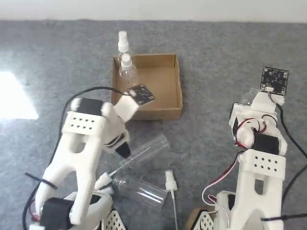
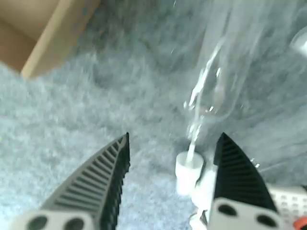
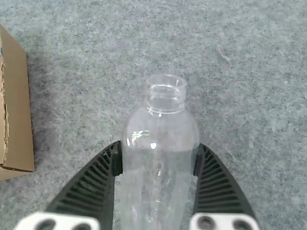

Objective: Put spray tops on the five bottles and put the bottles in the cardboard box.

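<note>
The cardboard box point(image 1: 171, 106) stands open at the table's back middle. One bottle with a spray top point(image 1: 127, 69) stands inside its left corner, and another capped bottle point(image 1: 123, 43) stands just behind it in the box. My left gripper point(image 2: 172, 143) is open and hovers over a white spray top point(image 2: 188, 170) whose tube runs into a clear bottle point(image 2: 225, 62) lying on the carpet. That bottle point(image 1: 148, 149) lies in front of the box, and a second bare bottle point(image 1: 141, 189) lies nearer the front. My right gripper point(image 3: 158, 153) is shut on an uncapped clear bottle point(image 3: 160, 139).
A loose spray top point(image 1: 170, 183) with a long tube lies between the two arm bases. The box's corner point(image 2: 43, 33) is near my left gripper, and its side wall point(image 3: 14, 110) is beside my right one. Grey carpet point(image 1: 216, 52) covers the table.
</note>
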Tool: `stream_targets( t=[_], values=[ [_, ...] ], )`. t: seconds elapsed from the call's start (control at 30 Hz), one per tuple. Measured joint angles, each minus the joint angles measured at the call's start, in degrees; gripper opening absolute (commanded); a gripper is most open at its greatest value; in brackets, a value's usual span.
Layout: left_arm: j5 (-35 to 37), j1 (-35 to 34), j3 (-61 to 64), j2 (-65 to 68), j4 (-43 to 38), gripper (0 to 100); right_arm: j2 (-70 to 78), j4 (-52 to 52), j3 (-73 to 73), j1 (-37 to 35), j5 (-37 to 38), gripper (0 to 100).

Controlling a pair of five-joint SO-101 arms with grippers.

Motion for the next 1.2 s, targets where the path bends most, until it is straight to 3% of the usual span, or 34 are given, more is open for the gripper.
stream_targets(
  t=[0.3, 0.87, 1.2],
  values=[
    [-10.46, -10.73, 3.6, 0.0, 0.35, 27, 0.0, 0.0, 0.0, 0.0, 0.0, 8.4],
    [-11.96, -11.34, 21.01, 0.35, -13.71, 26, 0.0, 0.0, 0.0, 0.0, 0.0, 8.4],
    [-11.96, -11.16, 25.76, 0.53, -19.6, 5, 0.0, 0.0, 0.0, 0.0, 0.0, 8.4]
  ],
)
